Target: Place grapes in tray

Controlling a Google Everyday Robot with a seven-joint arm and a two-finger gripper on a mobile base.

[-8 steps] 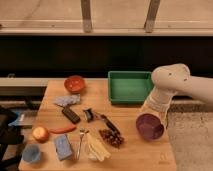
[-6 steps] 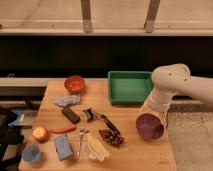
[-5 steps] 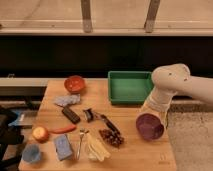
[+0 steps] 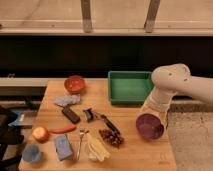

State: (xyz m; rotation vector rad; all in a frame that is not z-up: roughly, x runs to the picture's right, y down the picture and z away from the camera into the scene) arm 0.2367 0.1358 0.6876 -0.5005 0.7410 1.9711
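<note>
Table (image 4: 145, 155) of pale wood, seen from above and in front, carrying the task's things and assorted clutter. Grapes (image 4: 111, 137): a dark red-purple cluster lying on the table near its front edge, right of centre, well apart from the tray (image 4: 129, 75). The tray is a bright green rectangular bin standing at the back right of the table.

A white arm (image 4: 172, 82) enters from the right and bends down over the table's right side. Gripper (image 4: 150, 115): at the arm's lower end, just at the upper rim of a purple bowl (image 4: 149, 127) and to the right of the grapes. Whether it is open or closed cannot be told.

Other items:
- an orange-red bowl (image 4: 75, 83) at the back
- a red chili pepper (image 4: 62, 129)
- a round orange fruit (image 4: 40, 133)
- a blue cup (image 4: 31, 153)
- a blue sponge (image 4: 63, 146)
- a dark bar (image 4: 70, 114)
- a black-handled tool (image 4: 107, 123) just behind the grapes

Room: a dark wall panel behind the table, a light ledge with two metal uprights above it, and speckled grey floor at the right.
</note>
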